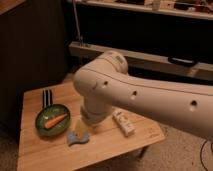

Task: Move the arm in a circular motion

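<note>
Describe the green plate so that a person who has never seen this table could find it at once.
Start at the wooden table and go to its left side, left of the big white arm, whose pale pincer hangs near the table's middle. The green plate lies there, just below some dark utensils. It is the only round green thing, and an orange carrot rests on it.

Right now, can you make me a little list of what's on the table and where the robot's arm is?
arm: big glossy white, reaching in from the right, over the middle of the table
gripper: pale yellowish tip, high over the table
table: light wood
bowl: green, left side, holds an orange carrot
dark utensils: behind the bowl
blue thing: in front, next to the bowl
white packet: right of the arm
</note>
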You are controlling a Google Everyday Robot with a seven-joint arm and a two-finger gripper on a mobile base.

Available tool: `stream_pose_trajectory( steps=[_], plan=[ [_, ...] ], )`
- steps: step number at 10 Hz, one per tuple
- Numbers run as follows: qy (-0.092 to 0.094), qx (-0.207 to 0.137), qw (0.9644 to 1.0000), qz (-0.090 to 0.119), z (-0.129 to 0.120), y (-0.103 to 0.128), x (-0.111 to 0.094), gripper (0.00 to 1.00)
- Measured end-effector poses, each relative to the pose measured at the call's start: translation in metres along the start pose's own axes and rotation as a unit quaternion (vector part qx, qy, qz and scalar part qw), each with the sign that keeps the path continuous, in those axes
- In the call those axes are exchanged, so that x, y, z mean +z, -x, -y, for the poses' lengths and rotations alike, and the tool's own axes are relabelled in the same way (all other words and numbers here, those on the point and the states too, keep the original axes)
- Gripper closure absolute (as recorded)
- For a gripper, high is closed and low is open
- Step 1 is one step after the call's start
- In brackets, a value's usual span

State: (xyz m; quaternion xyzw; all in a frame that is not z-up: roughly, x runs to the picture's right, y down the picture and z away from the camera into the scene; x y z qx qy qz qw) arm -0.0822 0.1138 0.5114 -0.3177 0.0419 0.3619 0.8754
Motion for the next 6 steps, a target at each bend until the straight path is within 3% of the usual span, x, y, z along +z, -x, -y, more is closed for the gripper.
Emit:
stream_pose_trajectory(
  steps=[4,6],
  plan=[
    [-0.009,-0.092,0.9957,0.010,-0.015,0.090,0.004,0.20],
    [-0.022,-0.114,0.9932,0.008,0.012,0.127,0.010,0.20]
  ],
)
